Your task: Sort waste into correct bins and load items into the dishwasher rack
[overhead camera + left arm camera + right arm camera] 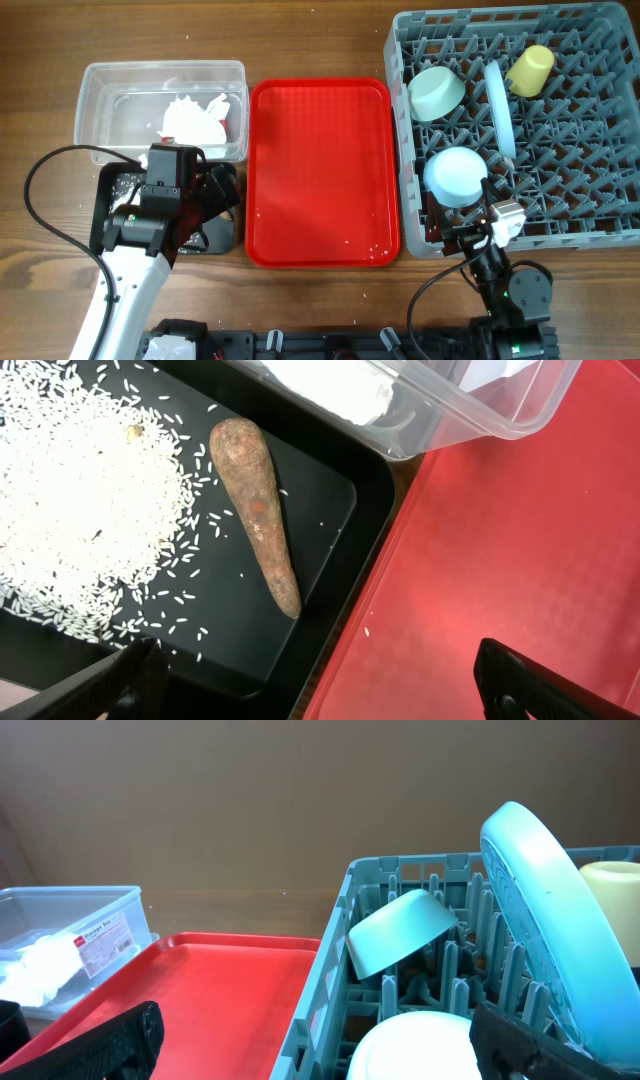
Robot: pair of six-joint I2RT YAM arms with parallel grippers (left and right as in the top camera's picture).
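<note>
- Right gripper (318, 1025), nearest us: jaws spread wide, nothing in them. It sits at the near-left corner of the big grey lattice dishwasher rack (404, 150), right by the small light blue bowl (455, 175). Driving forward could knock the bowl off its pegs or snag the rack wall.
- Left gripper (318, 660): also wide and empty, above the near-right corner of the shallow black tub (325, 500). The brown sausage-like piece (258, 510) and the white rice crumbs (80, 490) lie inside. A sloppy descent could catch the rim and scatter rice.
- Flat red tray (320, 170): maybe 1 or 2 stray grains, probably too small to pinch.
- Clear plastic tub (100, 90), far left, holds the crumpled white tissue (190, 120).
- Far in the rack: the light blue round plate (500, 110) stands on edge between the pale green bowl (437, 92) and the small yellow cup (530, 70). A bump could tip it.
- Can't spot the spoon.
</note>
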